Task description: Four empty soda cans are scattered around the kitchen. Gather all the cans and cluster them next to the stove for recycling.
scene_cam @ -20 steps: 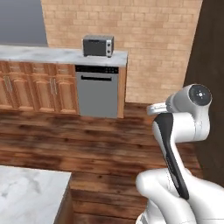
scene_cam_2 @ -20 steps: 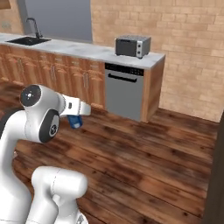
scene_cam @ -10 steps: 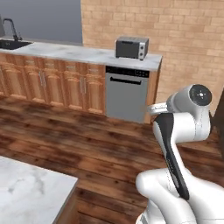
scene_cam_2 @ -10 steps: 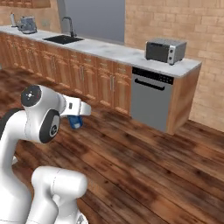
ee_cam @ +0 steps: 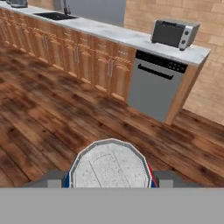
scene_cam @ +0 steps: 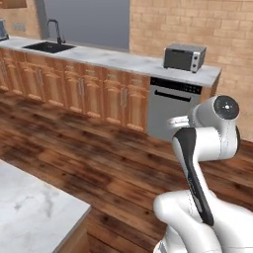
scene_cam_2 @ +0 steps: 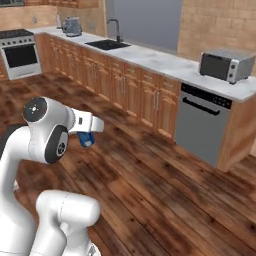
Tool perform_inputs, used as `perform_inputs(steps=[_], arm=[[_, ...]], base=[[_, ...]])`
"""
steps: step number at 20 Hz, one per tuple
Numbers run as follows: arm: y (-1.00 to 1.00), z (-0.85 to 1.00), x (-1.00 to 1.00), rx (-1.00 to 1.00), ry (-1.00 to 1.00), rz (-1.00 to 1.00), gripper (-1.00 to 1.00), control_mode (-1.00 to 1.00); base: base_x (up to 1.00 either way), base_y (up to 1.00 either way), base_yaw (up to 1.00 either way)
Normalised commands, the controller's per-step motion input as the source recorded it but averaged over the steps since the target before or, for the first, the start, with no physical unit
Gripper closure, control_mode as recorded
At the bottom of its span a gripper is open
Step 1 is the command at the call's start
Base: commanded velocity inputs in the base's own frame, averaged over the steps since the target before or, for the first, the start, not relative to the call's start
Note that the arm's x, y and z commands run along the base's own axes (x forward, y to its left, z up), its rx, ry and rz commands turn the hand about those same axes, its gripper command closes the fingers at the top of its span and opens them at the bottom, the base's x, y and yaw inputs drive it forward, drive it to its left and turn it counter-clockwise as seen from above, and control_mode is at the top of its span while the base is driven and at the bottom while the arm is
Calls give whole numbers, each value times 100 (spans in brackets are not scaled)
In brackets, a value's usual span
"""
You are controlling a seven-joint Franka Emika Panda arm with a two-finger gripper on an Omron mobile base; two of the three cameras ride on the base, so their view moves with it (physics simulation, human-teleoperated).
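So the base swung left, bringing the stove (scene_cam_2: pixel 19 47) into view, while the tool (scene_cam_2: pixel 87 136) still held a blue can (ee_cam: pixel 109 165).

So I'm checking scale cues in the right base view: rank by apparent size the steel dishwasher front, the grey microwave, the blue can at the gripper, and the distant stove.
1. Steel dishwasher front.
2. Grey microwave and stove: about alike; the stove is farther off.
3. Blue soda can, half hidden by the gripper.
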Motion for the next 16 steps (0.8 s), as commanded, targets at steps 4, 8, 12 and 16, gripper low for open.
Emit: perform_inputs(steps=[4,8,12,16], arm=[[0,0,0,0,0,0,100,100],[0,0,0,0,0,0,100,100],[0,0,0,0,0,0,100,100],[0,0,0,0,0,0,100,100]], base=[[54,-9,35],[53,-9,36],[54,-11,35],[61,-18,31]])
